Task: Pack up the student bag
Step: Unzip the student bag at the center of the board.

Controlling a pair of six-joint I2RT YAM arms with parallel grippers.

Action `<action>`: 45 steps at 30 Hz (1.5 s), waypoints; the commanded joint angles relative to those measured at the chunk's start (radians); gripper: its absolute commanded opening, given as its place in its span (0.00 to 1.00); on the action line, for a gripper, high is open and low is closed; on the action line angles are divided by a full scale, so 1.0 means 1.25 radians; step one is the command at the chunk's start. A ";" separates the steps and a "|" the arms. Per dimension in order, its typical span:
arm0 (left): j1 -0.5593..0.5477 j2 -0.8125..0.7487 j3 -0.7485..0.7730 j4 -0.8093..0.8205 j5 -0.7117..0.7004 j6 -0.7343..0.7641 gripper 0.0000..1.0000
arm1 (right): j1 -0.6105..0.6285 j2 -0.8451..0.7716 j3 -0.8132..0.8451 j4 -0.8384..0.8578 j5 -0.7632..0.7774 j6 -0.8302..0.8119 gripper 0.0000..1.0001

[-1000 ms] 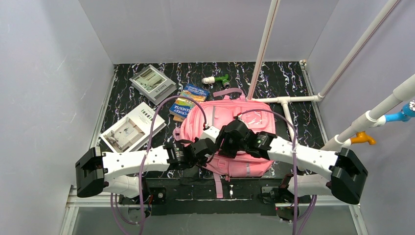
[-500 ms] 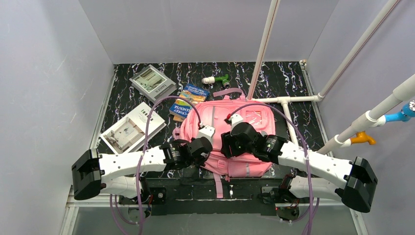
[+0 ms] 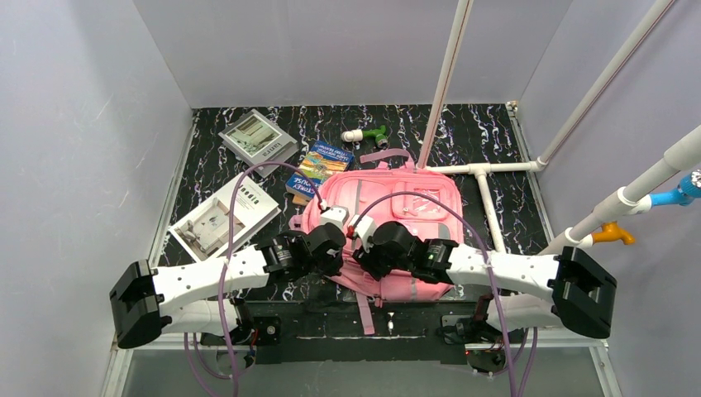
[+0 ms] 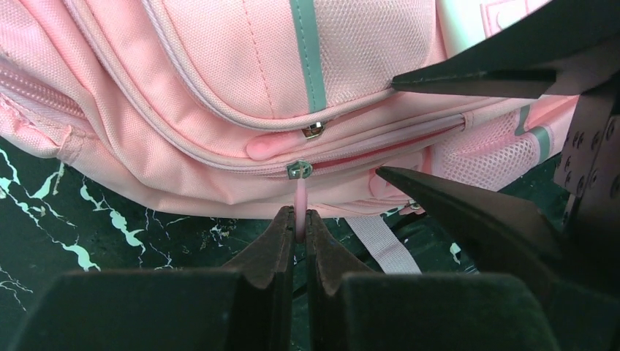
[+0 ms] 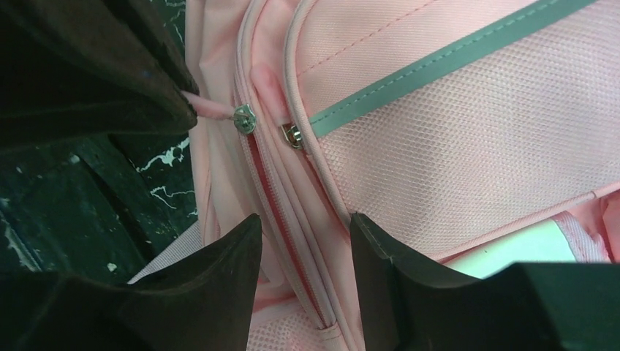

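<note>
The pink student bag (image 3: pixel 413 203) lies flat in the middle of the black marbled table, front pockets up. In the left wrist view my left gripper (image 4: pixel 300 223) is shut on the pink zipper pull (image 4: pixel 299 197) of the bag's main zipper, whose metal slider (image 4: pixel 297 170) sits just beyond the fingertips. A second slider (image 4: pixel 313 130) sits on the pocket above. My right gripper (image 5: pixel 303 230) is open, its fingers straddling the partly opened zipper track (image 5: pixel 281 212) on the bag's side. In the top view both grippers meet at the bag's near-left edge (image 3: pixel 351 244).
Behind the bag lie a colourful book (image 3: pixel 318 165), a grey boxed item (image 3: pixel 258 141), a white booklet (image 3: pixel 223 215) and a green-and-white tool (image 3: pixel 366 134). White pipes (image 3: pixel 479 169) run along the right. A pink strap (image 3: pixel 362 310) hangs over the near edge.
Both grippers have hardly moved along the bag's near edge. The right wrist has turned; the left gripper stays on the zipper side.
</note>
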 commanded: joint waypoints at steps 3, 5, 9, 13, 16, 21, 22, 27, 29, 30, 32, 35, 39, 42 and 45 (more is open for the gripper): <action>0.041 -0.051 -0.028 0.024 0.042 -0.025 0.00 | 0.048 0.052 -0.004 0.055 0.045 -0.114 0.53; 0.052 -0.056 -0.035 0.022 0.052 -0.025 0.00 | 0.055 0.064 0.001 0.055 0.075 -0.121 0.49; 0.064 -0.043 -0.023 -0.039 0.014 -0.020 0.00 | 0.057 0.080 0.006 0.028 0.112 -0.121 0.35; 0.080 -0.046 -0.029 -0.081 -0.036 -0.022 0.00 | 0.057 0.079 -0.007 -0.002 0.138 -0.125 0.13; 0.105 -0.053 -0.036 -0.103 -0.062 -0.029 0.00 | 0.057 0.066 -0.008 -0.027 0.163 -0.122 0.03; 0.123 -0.056 -0.040 -0.087 -0.047 -0.012 0.00 | 0.055 0.029 -0.015 -0.043 0.199 -0.092 0.01; 0.124 -0.056 -0.042 -0.070 -0.026 -0.003 0.00 | 0.055 0.025 -0.014 -0.044 0.193 -0.086 0.01; 0.124 -0.074 -0.059 0.080 0.177 0.021 0.00 | 0.058 -0.012 -0.018 0.028 0.032 -0.072 0.36; 0.124 -0.086 -0.067 0.134 0.251 0.013 0.00 | 0.061 -0.031 -0.031 0.072 0.022 -0.070 0.46; 0.123 -0.090 -0.065 0.151 0.275 0.010 0.00 | 0.062 -0.041 -0.040 0.091 0.025 -0.072 0.52; 0.123 -0.092 -0.055 0.156 0.309 0.003 0.00 | 0.064 -0.049 -0.036 0.119 0.024 -0.091 0.56; 0.121 -0.106 -0.053 0.171 0.353 -0.004 0.00 | 0.077 -0.017 -0.020 0.130 0.051 -0.124 0.63; 0.121 -0.116 -0.049 0.183 0.368 0.003 0.00 | 0.118 0.009 -0.031 0.146 0.249 -0.159 0.54; 0.121 -0.118 -0.041 0.148 0.326 0.011 0.00 | 0.138 0.013 -0.033 0.111 0.410 -0.167 0.14; 0.120 -0.120 -0.023 0.068 0.200 -0.010 0.00 | 0.138 -0.036 -0.057 0.107 0.414 -0.166 0.01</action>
